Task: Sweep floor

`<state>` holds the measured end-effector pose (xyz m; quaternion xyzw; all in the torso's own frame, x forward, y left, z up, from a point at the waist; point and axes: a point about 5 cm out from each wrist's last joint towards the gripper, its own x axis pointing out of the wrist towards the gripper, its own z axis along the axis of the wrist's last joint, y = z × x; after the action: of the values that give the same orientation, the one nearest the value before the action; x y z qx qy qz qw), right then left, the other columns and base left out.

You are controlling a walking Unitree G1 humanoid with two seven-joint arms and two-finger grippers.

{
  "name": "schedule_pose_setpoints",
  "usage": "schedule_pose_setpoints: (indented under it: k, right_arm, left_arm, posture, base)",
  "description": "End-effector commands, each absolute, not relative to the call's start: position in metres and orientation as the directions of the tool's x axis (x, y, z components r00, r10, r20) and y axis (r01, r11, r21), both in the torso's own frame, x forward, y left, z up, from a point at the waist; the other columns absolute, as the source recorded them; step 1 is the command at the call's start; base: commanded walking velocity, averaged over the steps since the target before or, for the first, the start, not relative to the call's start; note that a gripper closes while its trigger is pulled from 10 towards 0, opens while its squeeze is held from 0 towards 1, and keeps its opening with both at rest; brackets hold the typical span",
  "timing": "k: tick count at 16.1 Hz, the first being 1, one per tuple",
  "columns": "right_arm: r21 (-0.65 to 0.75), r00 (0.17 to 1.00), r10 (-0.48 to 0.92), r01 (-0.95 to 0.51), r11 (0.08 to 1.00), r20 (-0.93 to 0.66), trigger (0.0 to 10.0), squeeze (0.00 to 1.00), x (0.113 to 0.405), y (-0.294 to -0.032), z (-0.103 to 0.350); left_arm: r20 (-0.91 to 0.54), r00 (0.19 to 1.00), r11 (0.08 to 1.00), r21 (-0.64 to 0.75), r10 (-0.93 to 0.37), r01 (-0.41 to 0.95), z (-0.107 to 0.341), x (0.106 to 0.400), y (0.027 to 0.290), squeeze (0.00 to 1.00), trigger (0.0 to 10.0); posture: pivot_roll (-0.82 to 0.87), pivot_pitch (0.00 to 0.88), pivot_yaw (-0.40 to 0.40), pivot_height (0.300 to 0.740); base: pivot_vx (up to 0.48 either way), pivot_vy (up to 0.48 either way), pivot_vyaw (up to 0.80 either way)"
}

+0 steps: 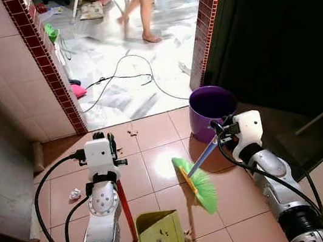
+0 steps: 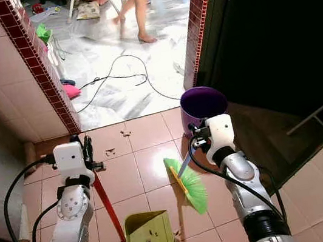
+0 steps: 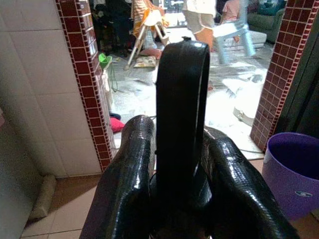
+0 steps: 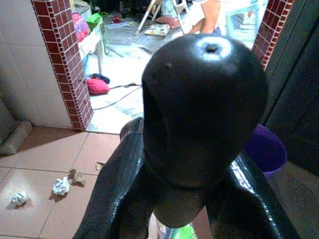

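Note:
My left gripper is shut on the black grip of a dustpan's red handle. The yellow-green dustpan rests on the pink tiles between my arms, with bits of dirt inside. My right gripper is shut on the black end of a small broom's blue handle. The broom's green bristles rest on the tiles just right of the dustpan. A crumpled white paper lies left of my left arm, and small scraps lie near the doorway.
A purple bucket stands by the right door post. Red-tiled pillars frame a doorway to a marble floor with a black cable. A person's bare legs walk there. A dark door is at right.

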<state>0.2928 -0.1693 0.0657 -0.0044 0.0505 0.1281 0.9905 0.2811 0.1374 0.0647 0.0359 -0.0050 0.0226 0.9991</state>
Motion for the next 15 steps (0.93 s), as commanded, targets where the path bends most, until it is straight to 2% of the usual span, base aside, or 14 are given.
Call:
schedule_pose_setpoints:
  k: [1, 15]
  right_arm:
    - [0.023, 0.959, 0.251, -0.25, 0.968, -0.132, 10.0, 0.0, 0.2919, -0.1686, 0.0596]
    - [0.007, 0.959, 0.252, -0.253, 0.967, -0.132, 10.0, 0.0, 0.2916, -0.1735, 0.0596]
  left_arm:
    - [-0.028, 0.999, 0.994, 0.105, 0.023, -0.02, 0.0576, 0.2801, 0.1365, 0.0, 10.0]
    - [-0.019, 1.0, 0.995, 0.097, 0.018, -0.016, 0.0588, 0.2819, 0.1313, 0.0, 10.0]
  posture:
    - [-0.07, 0.0, -0.044, 0.74]
    - [-0.08, 0.0, -0.046, 0.74]
  base:
    - [0.0, 0.0, 0.0]
    - [0.0, 0.0, 0.0]
